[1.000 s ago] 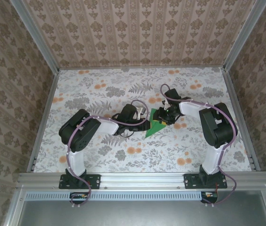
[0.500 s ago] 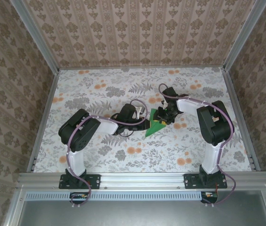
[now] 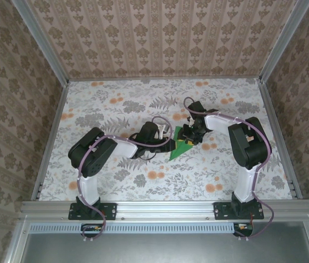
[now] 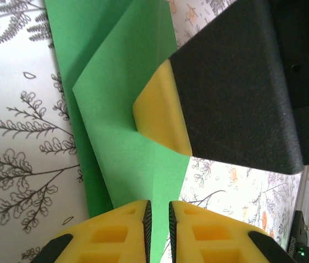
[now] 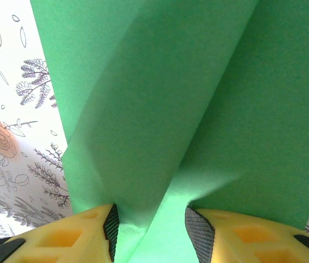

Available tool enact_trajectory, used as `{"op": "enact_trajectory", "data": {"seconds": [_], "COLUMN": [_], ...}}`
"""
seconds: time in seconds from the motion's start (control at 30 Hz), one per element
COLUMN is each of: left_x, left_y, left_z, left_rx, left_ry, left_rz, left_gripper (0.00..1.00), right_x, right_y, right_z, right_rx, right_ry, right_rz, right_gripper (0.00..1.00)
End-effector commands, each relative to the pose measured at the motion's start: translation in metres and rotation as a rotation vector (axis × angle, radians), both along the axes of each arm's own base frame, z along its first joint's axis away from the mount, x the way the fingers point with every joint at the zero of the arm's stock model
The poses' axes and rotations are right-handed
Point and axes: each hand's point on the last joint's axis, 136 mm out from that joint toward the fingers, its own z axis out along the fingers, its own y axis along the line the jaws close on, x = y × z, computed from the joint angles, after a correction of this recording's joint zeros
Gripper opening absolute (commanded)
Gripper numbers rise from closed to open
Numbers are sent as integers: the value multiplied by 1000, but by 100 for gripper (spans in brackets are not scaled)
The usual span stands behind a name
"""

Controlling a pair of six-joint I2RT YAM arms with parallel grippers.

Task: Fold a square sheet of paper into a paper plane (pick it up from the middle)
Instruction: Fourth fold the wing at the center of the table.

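The square sheet of paper (image 3: 177,147), bright green and partly folded with a raised crease, lies mid-table between the two arms. From the left, my left gripper (image 3: 169,143) reaches its near edge. In the left wrist view the green sheet (image 4: 122,104) runs into the narrow slit between that gripper's yellow fingertips (image 4: 159,219), which stand slightly apart. My right gripper (image 3: 189,136) comes down on the paper from the right. One of its yellow fingertips (image 4: 160,118) presses on the sheet. Its jaws (image 5: 152,233) stand apart astride a raised fold of the paper (image 5: 198,82).
The floral tablecloth (image 3: 143,104) covers the table. Metal rails (image 3: 49,137) and patterned walls close it in on three sides. Both forearms meet over the middle, close to each other.
The right arm has shifted slightly left and lower onto the paper. The left gripper and the sheet have hardly moved.
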Motion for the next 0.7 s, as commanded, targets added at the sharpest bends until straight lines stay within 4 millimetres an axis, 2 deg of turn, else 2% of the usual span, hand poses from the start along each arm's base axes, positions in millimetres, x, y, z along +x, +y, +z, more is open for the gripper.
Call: {"op": "enact_trajectory", "data": {"seconds": [0.0, 0.27, 0.67], "left_x": [-1, 2, 6], "left_y": [-3, 4, 10], "left_z": [3, -6, -8], "left_rx": [25, 79, 111], "left_ry": [-9, -2, -10], "left_rz": [-13, 14, 43], "left_gripper": [19, 17, 16], "right_x": [-45, -49, -51], "right_y": [-39, -44, -45], "right_z": [-69, -73, -80], "right_rx": [-229, -255, -263], "right_ry": [183, 196, 212], "right_rz": [-9, -19, -15], "right_gripper": [47, 46, 47]}}
